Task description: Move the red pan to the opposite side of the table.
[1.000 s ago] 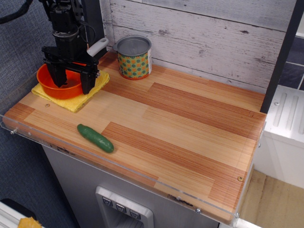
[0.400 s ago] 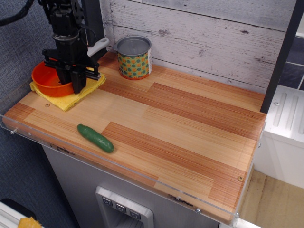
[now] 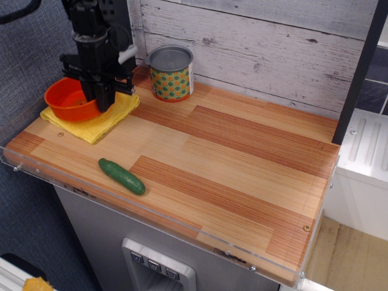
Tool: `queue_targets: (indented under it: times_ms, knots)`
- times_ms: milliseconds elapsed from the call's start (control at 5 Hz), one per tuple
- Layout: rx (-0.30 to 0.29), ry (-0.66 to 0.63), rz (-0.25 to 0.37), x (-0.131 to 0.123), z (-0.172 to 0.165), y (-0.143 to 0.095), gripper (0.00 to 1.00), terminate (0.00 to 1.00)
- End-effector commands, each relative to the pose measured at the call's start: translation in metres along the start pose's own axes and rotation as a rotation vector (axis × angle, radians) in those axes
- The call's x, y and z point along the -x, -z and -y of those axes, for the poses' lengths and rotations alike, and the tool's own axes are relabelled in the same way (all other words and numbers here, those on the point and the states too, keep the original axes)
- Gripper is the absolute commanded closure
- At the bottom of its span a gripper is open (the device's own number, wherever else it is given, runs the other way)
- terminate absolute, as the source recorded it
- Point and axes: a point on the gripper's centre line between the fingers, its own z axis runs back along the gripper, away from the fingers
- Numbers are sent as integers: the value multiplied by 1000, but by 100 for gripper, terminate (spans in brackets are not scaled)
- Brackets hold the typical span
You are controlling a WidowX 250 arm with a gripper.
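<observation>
1. The red pan [image 3: 70, 99] sits at the far-left corner of the table [image 3: 242, 163], over a yellow cloth [image 3: 97, 118].
2. The black gripper [image 3: 102, 97] points down at the pan's right edge — its fingers are drawn narrow and appear pinched on the pan's rim.
3. The pan's light grey handle [image 3: 126, 54] shows behind the gripper, towards a patterned tin can [image 3: 171, 74] standing just to the right by the back wall.
4. A green cucumber [image 3: 122, 176] lies near the front edge — well apart from the pan.
</observation>
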Motion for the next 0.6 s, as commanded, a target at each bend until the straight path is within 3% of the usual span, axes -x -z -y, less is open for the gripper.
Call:
queue_targets:
  times_ms: [0, 400]
  knots:
    - [-108, -99, 76, -6, -18, -49, 100, 0]
    - [-123, -97, 138, 1, -4, -79, 100, 0]
